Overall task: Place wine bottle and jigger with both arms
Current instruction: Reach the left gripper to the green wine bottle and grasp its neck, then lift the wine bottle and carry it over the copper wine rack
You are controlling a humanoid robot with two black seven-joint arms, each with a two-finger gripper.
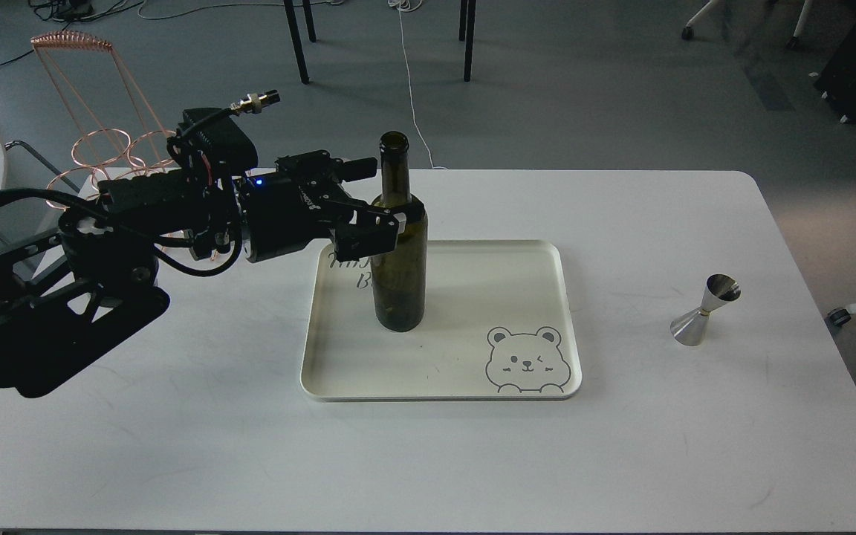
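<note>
The wine bottle [399, 282], dark olive green and unlabelled, stands upright on the left part of a cream tray [547, 256] with a bear drawing. My left gripper [381, 195] reaches in from the left at the bottle's shoulder. One finger is behind the bottle and one finger [368, 232] is in front, with a gap still showing. The jigger [704, 310], small and silver, stands on the table far right of the tray. My right arm is out of view.
A copper wire rack [101, 145] stands at the table's back left, partly hidden behind my left arm. The white table's right edge [807, 297] is close to the jigger. Chair legs and cables are on the floor beyond.
</note>
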